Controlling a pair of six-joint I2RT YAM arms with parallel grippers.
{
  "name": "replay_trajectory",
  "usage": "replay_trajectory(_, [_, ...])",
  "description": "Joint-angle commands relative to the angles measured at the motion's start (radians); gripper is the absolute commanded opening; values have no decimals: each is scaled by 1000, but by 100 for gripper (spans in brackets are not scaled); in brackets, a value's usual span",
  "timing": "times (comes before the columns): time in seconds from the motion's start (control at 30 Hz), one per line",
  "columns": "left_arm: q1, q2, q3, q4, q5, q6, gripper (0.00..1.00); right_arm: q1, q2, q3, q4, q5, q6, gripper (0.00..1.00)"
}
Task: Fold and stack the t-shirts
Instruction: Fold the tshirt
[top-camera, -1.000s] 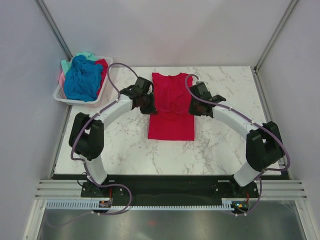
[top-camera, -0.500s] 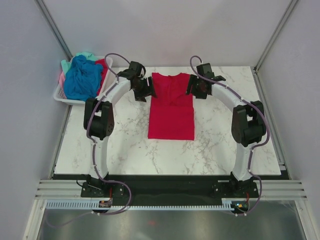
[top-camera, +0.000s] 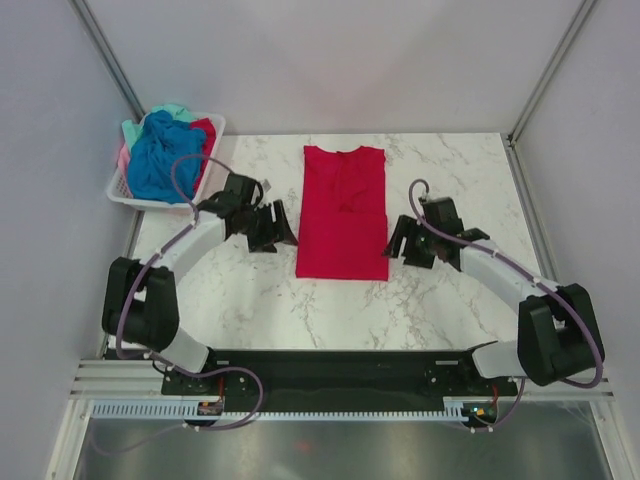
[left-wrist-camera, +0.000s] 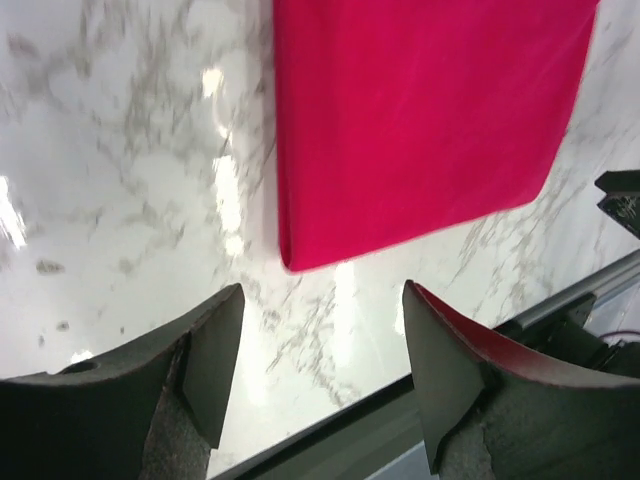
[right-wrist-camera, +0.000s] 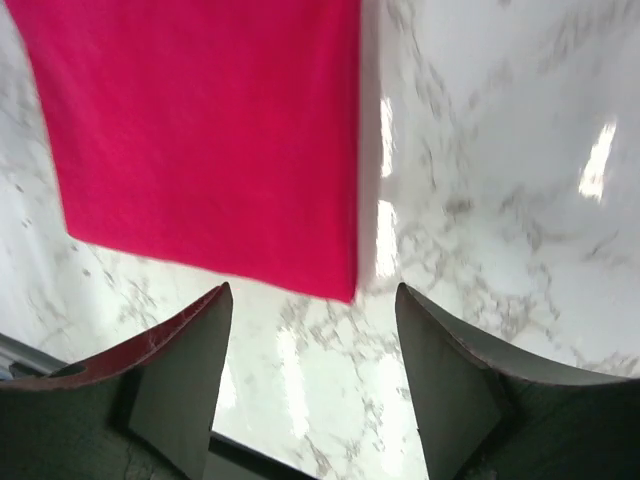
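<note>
Pale grey walls close in a white marble table (top-camera: 450, 180). A crimson t-shirt (top-camera: 343, 215) lies flat on it, middle to far, as a long narrow rectangle with the neckline at the far end. No sleeves show, and whether they lie folded on top or underneath is hard to make out.

The left end effector (top-camera: 272, 228) sits just left of the shirt's near half, not touching it. In the left wrist view its fingers (left-wrist-camera: 215, 350) are spread with nothing between them, and the shirt's near corner lies beyond, its far part cut off. The right end effector (top-camera: 400, 243) is just right of the near right corner, likewise released and empty.

At the far left a white basket (top-camera: 150, 203) holds a heap: a blue shirt (top-camera: 162, 158) covers most of it, with only edges of teal (top-camera: 170, 109), pink (top-camera: 122, 158) and red (top-camera: 205, 130) cloth showing.
</note>
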Motion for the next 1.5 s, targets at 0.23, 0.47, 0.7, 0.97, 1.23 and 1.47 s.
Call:
replay_trajectory(0.23, [2, -139, -459, 456, 150, -159, 70, 27, -28, -240, 229, -85, 99, 68])
replay_trajectory(0.47, [2, -77, -488, 539, 155, -189, 68, 27, 94, -241, 326, -100, 106, 63])
replay_trajectory(0.7, [-4, -36, -494, 576, 158, -200, 67, 27, 121, -266, 352, -92, 103, 55])
replay_trajectory(0.97, [-52, 9, -525, 643, 144, -229, 50, 27, 147, -279, 381, -89, 99, 40])
replay_trajectory(1.23, [-78, 32, -552, 682, 101, -235, 32, 27, 159, -290, 386, -92, 96, 25])
replay_trajectory(1.47, [-89, 25, -560, 694, 98, -229, 2, 27, 138, -307, 380, -95, 94, 13])
